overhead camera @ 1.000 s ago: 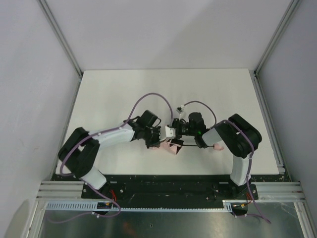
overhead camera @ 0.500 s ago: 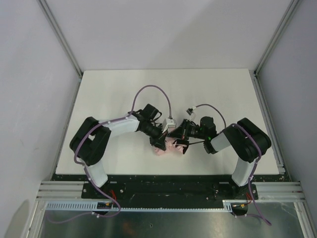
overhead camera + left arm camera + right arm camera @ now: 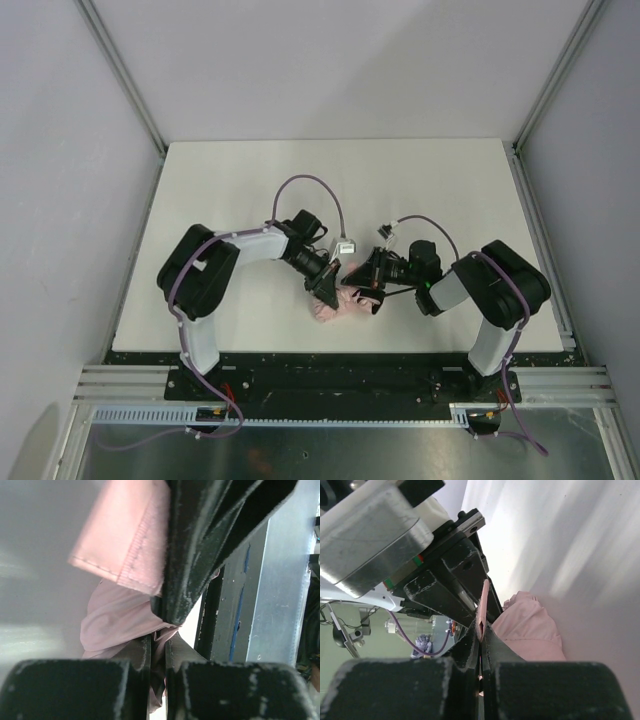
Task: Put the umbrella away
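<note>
Since the umbrella [image 3: 338, 304] seems light, soft and slippery, my left pincer [image 3: 157, 647] narrowly pinches its cloth [image 3: 117, 620] and my right pincer [image 3: 481, 636], closed tight, its strap [image 3: 483, 605].

**Three Views, One Meeting Point**

The top camera sits high behind the arms and looks down and forward, far enough off to take in the whole table [image 3: 250, 180]. The left wrist camera looks along the left end effector [image 3: 157, 647], pressed so close to the umbrella [image 3: 115, 620] that pink fabric fills much of its frame. The right wrist camera looks along the right end effector [image 3: 481, 630], equally close. All three share the umbrella at the table's near middle.
</note>
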